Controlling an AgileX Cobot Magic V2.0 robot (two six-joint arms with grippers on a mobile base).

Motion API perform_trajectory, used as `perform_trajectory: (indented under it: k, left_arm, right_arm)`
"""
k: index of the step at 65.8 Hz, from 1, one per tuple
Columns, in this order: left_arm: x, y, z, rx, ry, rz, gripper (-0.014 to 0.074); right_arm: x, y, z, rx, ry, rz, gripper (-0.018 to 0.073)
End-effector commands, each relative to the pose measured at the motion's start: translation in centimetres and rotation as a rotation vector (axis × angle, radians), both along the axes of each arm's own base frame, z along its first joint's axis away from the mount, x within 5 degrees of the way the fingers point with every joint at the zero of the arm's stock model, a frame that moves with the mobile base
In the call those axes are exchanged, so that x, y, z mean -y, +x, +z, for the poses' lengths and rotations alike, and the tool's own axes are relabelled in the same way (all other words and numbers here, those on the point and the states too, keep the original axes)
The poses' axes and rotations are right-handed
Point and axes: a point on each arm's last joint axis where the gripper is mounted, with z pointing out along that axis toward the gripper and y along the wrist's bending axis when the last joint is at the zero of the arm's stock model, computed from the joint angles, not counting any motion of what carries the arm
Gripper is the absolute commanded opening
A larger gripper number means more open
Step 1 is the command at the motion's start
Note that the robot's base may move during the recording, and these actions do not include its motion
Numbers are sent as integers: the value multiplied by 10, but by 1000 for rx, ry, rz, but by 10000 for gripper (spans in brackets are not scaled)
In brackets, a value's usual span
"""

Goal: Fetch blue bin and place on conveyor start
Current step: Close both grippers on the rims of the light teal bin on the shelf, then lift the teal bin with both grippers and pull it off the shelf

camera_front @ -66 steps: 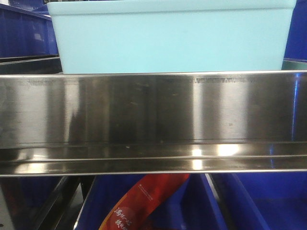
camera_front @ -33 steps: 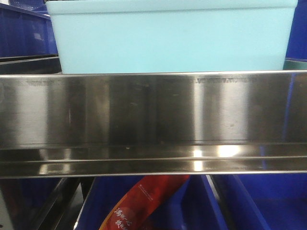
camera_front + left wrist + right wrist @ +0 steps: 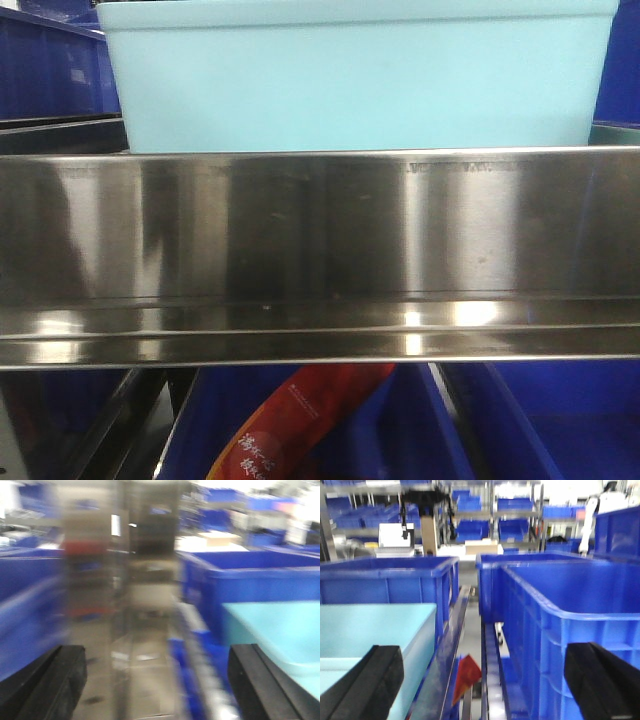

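Flanking the blue bin [image 3: 350,80], left fingers [image 3: 45,685] and right fingers [image 3: 365,690] are spread, empty; its walls, seemingly off-centre in blurred views, should be clamped evenly.

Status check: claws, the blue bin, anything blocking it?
Left claw open, empty; right claw open, empty. Blue bin on shelf, ungrasped. Steel rail across its front; dark blue bin close beside.
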Motion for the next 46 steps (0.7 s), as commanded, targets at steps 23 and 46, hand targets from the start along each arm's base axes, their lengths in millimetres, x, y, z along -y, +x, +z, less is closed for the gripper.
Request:
perform_trajectory:
  k: [23, 46]
  left_arm:
    - [107, 77, 22, -249, 113, -540, 472]
    - [157, 177, 61, -555, 62, -399, 472]
  right_arm:
    - [-19, 70, 41, -277, -22, 198, 549]
    - [-30, 141, 92, -578, -36, 268, 549]
